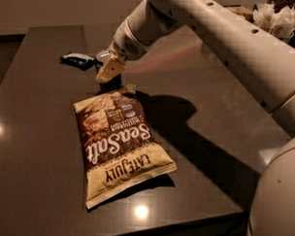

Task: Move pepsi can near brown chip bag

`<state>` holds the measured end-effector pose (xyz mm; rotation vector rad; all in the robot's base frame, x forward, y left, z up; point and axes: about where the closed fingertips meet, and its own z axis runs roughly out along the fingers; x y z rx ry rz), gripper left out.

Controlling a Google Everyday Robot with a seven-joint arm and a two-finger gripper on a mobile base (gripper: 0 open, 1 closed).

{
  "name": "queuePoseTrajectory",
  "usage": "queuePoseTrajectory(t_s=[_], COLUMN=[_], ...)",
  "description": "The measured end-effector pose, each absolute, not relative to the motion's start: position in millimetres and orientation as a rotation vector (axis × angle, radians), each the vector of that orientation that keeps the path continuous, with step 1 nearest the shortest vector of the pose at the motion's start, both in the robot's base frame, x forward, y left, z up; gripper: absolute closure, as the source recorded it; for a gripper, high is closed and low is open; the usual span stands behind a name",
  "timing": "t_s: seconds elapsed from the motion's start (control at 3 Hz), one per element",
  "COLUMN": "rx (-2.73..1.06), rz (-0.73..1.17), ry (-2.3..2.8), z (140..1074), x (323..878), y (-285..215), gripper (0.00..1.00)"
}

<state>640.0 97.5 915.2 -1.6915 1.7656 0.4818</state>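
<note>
The brown chip bag (118, 145), cream and brown with "Sea Salt" print, lies flat in the middle of the dark table. The pepsi can (111, 83) is a small dark cylinder standing right at the bag's far top edge, mostly hidden by my gripper; its silver top shows just behind the fingers. My gripper (109, 70) comes down from the upper right, and its cream fingers are open around the can's upper part.
A small flat dark wrapper (77, 59) lies on the table behind and left of the can. The table's front edge (148, 227) runs just below the bag. My white arm and base fill the right side. Crumpled bags (275, 17) sit at the back right.
</note>
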Motion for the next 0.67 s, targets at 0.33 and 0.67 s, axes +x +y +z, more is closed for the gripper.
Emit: queuePoseTrajectory(t_s=[0.33, 0.67], rx=[-1.695, -1.695], rz=[0.485, 0.485], ry=[1.765, 1.765], z=[913.9, 913.8], x=[639.5, 639.4], y=[99.2, 99.3], gripper=[0.0, 0.0])
